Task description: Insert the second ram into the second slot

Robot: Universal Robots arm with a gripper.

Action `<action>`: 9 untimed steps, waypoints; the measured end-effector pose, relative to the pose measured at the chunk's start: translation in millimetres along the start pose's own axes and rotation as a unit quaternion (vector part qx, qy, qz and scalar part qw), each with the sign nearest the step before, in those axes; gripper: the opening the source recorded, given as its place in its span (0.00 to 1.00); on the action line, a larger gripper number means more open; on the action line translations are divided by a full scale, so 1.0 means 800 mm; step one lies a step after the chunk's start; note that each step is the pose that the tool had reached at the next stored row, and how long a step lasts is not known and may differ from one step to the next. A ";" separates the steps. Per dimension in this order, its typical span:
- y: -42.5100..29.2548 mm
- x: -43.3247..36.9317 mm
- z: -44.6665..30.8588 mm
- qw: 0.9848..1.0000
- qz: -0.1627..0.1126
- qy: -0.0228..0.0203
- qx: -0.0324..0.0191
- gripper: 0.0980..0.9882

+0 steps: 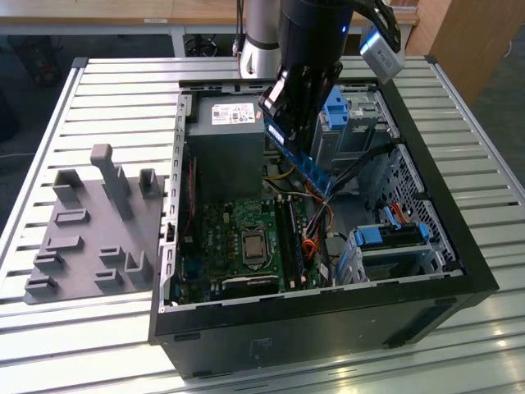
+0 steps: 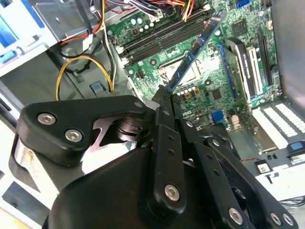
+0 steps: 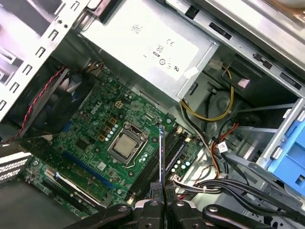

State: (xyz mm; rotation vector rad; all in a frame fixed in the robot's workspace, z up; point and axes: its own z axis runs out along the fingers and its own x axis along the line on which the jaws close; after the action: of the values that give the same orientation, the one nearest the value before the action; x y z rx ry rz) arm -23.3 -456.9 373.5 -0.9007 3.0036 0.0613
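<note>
One gripper (image 2: 167, 98) clamps the second ram (image 2: 195, 47); it hangs tilted above the motherboard (image 2: 214, 90). No end touches the slots (image 2: 157, 36).

Second ram (image 1: 299, 158) up in the air: a thin blue stick with dark chips, tilted, hanging over the black memory slots (image 2: 164, 32), seemingly clear of them.

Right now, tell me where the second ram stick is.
In the exterior view the second ram hangs tilted in the gripper inside the open case, above the green motherboard, between the grey power supply and the blue drive brackets.
</note>
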 end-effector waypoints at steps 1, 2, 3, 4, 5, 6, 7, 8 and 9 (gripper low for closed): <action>0.0000 0.000 0.0001 1.000 0.005 0.000 0.000 0.04; 0.0000 0.000 0.0001 1.000 0.010 0.000 0.000 0.04; 0.0000 0.000 0.0001 1.000 0.015 -0.001 0.000 0.04; 0.0000 0.000 0.0001 1.000 0.019 -0.001 0.000 0.04; 0.0000 0.000 0.0001 1.000 0.023 -0.001 0.000 0.04; 0.0000 0.000 0.0001 1.000 0.027 -0.001 0.000 0.04; 0.0000 0.000 0.0001 0.999 0.032 -0.001 0.001 0.04; 0.0000 0.000 0.0001 0.999 0.036 -0.001 0.001 0.04; 0.0000 0.000 0.0002 0.999 0.040 -0.001 0.001 0.04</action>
State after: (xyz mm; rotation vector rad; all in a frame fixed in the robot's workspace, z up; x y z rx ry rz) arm -23.3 -456.9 373.3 -0.7806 3.0354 0.0610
